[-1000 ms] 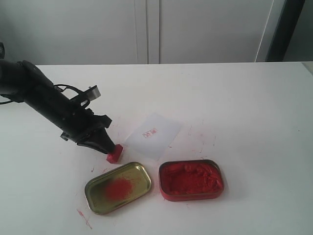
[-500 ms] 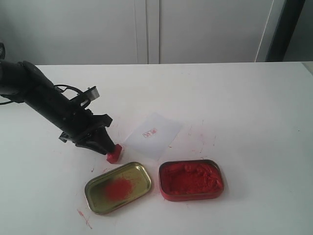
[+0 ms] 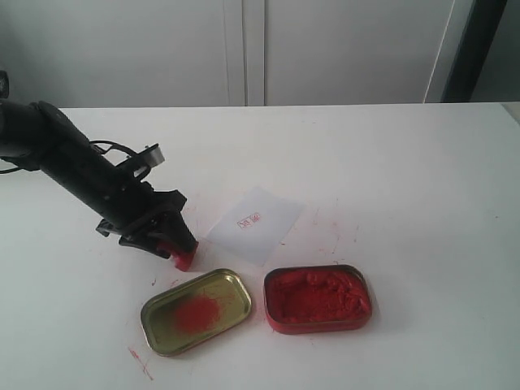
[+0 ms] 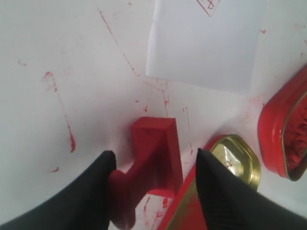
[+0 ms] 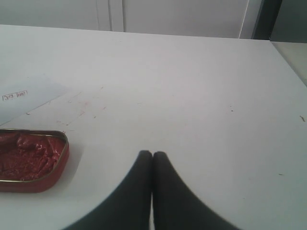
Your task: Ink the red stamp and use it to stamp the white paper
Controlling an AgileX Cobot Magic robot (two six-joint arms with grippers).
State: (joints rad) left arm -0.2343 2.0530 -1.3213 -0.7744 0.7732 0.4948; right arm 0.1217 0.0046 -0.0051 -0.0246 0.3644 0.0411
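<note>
The red stamp (image 3: 186, 258) lies on its side on the white table, just left of the white paper (image 3: 256, 223), which carries a small red imprint. My left gripper (image 3: 173, 242) is down over the stamp and open. In the left wrist view the stamp (image 4: 156, 148) lies between the two black fingers, its handle end next to one fingertip (image 4: 106, 160); the other finger stands clear of it. The paper (image 4: 206, 43) lies beyond the stamp. My right gripper (image 5: 152, 154) is shut on nothing above bare table and does not show in the exterior view.
A gold tin lid (image 3: 195, 311) with a red smear sits in front of the stamp. A red tin of red paste (image 3: 317, 299) stands to its right. Red specks and streaks mark the table (image 3: 390, 162) around them.
The left gripper's fingers have spread apart around the stamp, which now rests on the table. The arm has shifted only slightly. Paper and tins have not moved.
</note>
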